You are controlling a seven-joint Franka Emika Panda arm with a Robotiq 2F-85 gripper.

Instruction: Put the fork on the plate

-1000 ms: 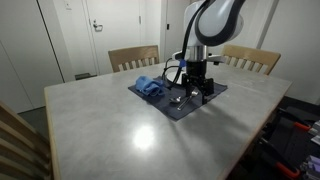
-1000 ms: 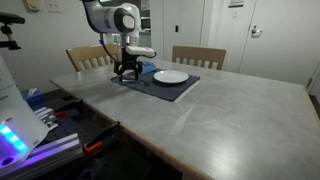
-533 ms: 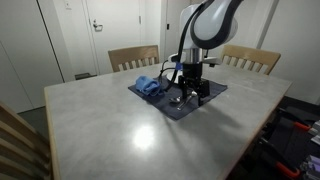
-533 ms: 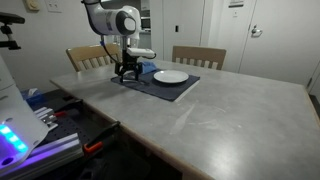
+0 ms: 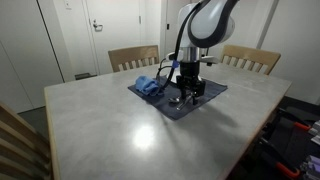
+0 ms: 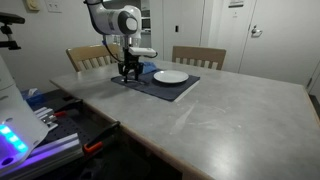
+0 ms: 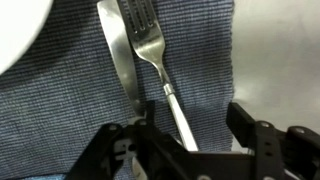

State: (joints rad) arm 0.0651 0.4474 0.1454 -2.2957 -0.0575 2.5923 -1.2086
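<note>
The silver fork [image 7: 150, 45] lies on the dark blue placemat [image 7: 60, 110], tines toward the top of the wrist view, handle running down between my fingers. My gripper [image 7: 195, 125] is open, low over the mat, one finger on each side of the fork's handle. The white plate [image 6: 171, 76] sits on the placemat beside the gripper [image 6: 128, 72]; its rim shows at the wrist view's top left [image 7: 15, 30]. In an exterior view the gripper [image 5: 187, 92] stands over the placemat [image 5: 205, 98], and the fork is too small to make out.
A second flat silver utensil [image 7: 115, 55] lies right beside the fork, touching my left finger's side. A crumpled blue cloth [image 5: 148, 87] lies on the mat's end. The grey table [image 5: 120, 130] has wooden chairs [image 5: 134, 57] behind it.
The gripper has shifted slightly sideways over the placemat and settled lower around the fork. Nothing else moved.
</note>
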